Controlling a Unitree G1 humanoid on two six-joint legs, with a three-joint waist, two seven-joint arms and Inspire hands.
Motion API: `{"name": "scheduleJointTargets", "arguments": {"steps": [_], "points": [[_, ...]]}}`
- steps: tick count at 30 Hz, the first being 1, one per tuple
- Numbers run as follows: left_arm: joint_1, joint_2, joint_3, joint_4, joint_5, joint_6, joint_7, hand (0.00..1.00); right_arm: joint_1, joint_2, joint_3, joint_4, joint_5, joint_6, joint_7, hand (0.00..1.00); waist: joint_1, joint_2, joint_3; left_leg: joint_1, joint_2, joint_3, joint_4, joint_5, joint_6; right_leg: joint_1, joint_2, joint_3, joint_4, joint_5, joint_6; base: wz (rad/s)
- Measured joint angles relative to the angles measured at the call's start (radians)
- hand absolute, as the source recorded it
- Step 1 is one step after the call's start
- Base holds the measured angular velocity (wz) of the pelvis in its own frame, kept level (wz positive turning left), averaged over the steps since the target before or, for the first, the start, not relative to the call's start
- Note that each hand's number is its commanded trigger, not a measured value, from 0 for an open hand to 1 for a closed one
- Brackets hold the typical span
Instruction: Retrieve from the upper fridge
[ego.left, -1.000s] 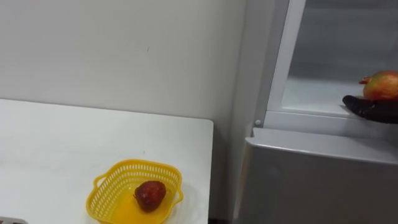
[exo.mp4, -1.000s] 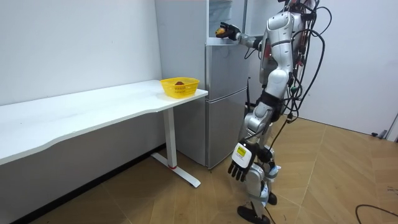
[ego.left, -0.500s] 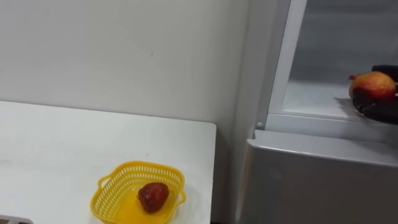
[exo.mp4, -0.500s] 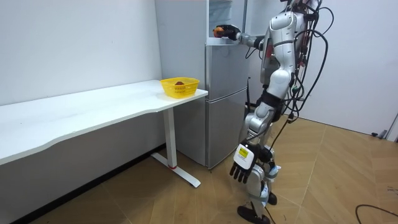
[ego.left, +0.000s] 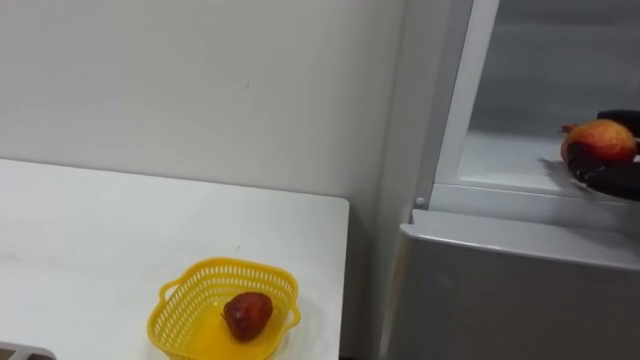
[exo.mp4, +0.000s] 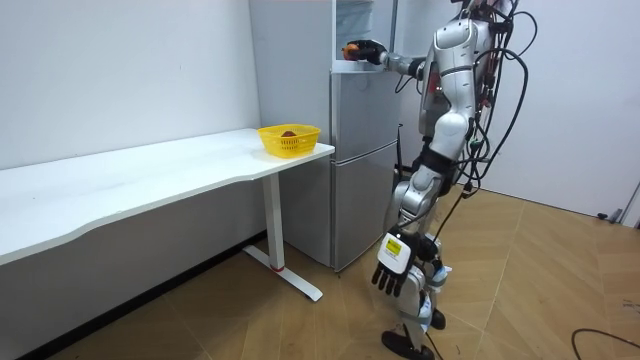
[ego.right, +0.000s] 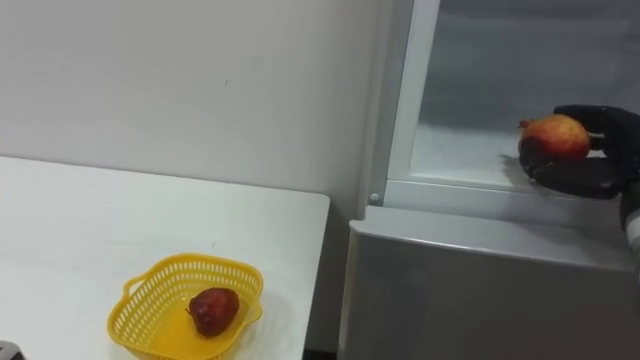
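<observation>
Right hand (ego.right: 608, 160) fingers (ego.right: 598, 115) curled round fruit (ego.right: 553, 136) inside upper fridge (ego.right: 480, 70).

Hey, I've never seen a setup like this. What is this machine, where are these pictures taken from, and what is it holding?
It is a humanoid robot standing on two legs in front of a fridge. One picture comes from a camera standing in the room. The other two come from the two eyes of a camera on the robot's head. Its dark right hand is curled round a red-and-yellow fruit at the fridge's open upper compartment. Its left hand hangs open by its leg. Beside the fridge, a white table carries a yellow basket with a dark red fruit in it.
</observation>
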Motion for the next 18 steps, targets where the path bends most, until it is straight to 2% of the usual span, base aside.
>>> {"name": "scheduleJointTargets", "arguments": {"steps": [6,12,15,18], "points": [[0.0,0.0,0.0,-0.002,-0.001,-0.003,0.007,0.0,0.0,0.0,0.002,-0.002,0.013,-0.003,-0.021,1.0,0.006,-0.004,0.003,0.002,0.0,0.002,-0.001,0.0,0.0,-0.001,0.0,0.001,0.001,0.0,0.0,0.0],[-0.001,0.0,0.0,-0.01,-0.004,-0.032,0.018,0.0,-0.011,0.0,0.013,-0.005,0.033,-0.021,-0.056,1.0,0.006,-0.011,0.0112,0.001,0.0,0.003,-0.001,0.0,0.0,-0.003,0.0,0.004,0.0,0.0,0.0,0.0],[-0.001,-0.002,-0.012,-0.008,-0.009,-0.039,0.036,0.0,-0.011,0.002,0.04,-0.052,0.048,-0.007,-0.081,1.0,0.002,-0.007,0.0105,0.0,0.0,0.006,-0.007,0.001,-0.001,-0.009,0.002,0.011,0.0,0.0,0.0,-0.07],[-0.006,-0.005,-0.012,-0.008,-0.009,-0.045,0.037,0.0,-0.011,0.004,0.067,-0.142,0.046,0.008,-0.087,1.0,0.004,0.001,0.0056,-0.001,0.0,0.008,-0.009,0.004,-0.001,-0.016,0.001,0.013,0.001,0.0,0.0,-0.02]]}}
